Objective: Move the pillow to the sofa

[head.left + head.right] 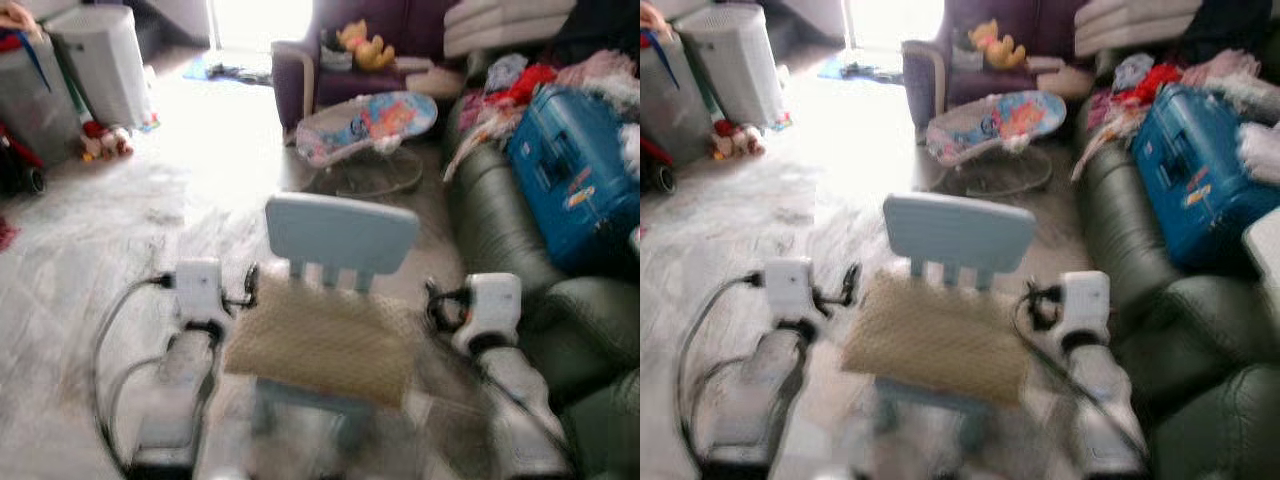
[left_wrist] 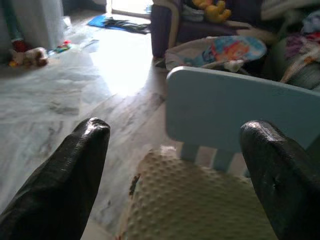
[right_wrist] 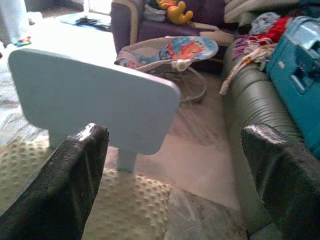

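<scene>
A beige dotted pillow point(image 1: 320, 340) lies on the seat of a small light-blue child's chair point(image 1: 340, 235) right in front of me. My left gripper point(image 2: 177, 127) is open beside the pillow's left edge, its black fingers point(image 2: 75, 170) wide apart with nothing between them. My right gripper point(image 3: 175, 132) is open at the pillow's right side, also holding nothing. The pillow point(image 2: 200, 200) shows under the chair's backrest point(image 3: 95, 95). The dark green sofa point(image 1: 500, 220) stands to the right of the chair.
A blue suitcase point(image 1: 570, 170) and piled clothes point(image 1: 520, 85) cover the sofa's far seat. A baby bouncer point(image 1: 365, 125) sits behind the chair, with a purple armchair point(image 1: 300, 75) beyond. A white laundry basket stands far left on the marble floor point(image 1: 120, 220).
</scene>
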### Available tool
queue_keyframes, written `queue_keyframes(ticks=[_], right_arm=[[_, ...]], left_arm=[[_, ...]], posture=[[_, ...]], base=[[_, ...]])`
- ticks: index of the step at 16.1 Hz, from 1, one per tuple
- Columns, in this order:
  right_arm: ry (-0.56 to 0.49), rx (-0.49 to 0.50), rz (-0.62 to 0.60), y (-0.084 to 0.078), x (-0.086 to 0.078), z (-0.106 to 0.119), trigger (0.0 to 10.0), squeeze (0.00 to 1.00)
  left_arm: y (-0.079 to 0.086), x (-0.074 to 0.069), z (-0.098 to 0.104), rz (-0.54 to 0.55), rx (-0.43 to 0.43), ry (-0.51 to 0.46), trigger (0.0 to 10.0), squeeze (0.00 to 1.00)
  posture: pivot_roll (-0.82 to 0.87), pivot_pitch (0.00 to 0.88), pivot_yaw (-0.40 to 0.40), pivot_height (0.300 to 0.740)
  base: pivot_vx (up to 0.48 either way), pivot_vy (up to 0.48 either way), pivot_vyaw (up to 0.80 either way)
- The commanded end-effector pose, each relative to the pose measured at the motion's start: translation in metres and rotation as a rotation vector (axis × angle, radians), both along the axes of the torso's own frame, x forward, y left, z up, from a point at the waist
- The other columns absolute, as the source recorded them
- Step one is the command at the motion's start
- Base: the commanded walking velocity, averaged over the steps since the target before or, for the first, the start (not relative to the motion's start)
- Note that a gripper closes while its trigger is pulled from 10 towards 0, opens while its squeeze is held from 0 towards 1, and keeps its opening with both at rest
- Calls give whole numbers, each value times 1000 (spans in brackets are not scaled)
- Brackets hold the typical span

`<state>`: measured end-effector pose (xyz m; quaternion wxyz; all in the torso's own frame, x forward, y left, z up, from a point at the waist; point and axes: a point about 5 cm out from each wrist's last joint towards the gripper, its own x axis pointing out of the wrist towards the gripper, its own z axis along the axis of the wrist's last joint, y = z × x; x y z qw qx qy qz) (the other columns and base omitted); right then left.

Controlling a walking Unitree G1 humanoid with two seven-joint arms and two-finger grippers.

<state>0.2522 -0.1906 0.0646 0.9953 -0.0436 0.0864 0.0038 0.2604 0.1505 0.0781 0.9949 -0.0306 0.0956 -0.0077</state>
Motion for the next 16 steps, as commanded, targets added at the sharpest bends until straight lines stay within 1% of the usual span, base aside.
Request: queue_keyframes(ticks=[1, 4, 7, 10, 13, 16], right_arm=[[-20, 0, -2, 0, 1, 6, 10000, 0], [-17, -1, -1, -1, 1, 6, 10000, 0], [-15, 0, -1, -1, 1, 6, 10000, 0], [-12, 4, -3, -1, 1, 6, 10000, 0], [-6, 5, -1, -1, 1, 5, 10000, 0], [-9, 7, 0, -1, 1, 6, 10000, 0]], left_arm=[[5, 1, 4, 22, 11, -17, 10000, 0], [13, 2, 3, 64, 13, -6, 10000, 0], [14, 1, 2, 66, -7, 11, 10000, 0], [14, 1, 2, 66, -3, 12, 10000, 0], [14, 0, 1, 61, -7, 20, 10000, 0], [13, 0, 1, 59, -6, 28, 10000, 0]], posture=[[15, 0, -43, 740], [18, 0, -46, 740], [20, 0, -46, 740], [21, 0, -45, 740], [22, 0, -46, 740], [20, 0, -45, 740]], base=[[0, 0, 0], [0, 0, 0], [0, 0, 0], [0, 0, 0], [0, 0, -800], [0, 0, -515]])
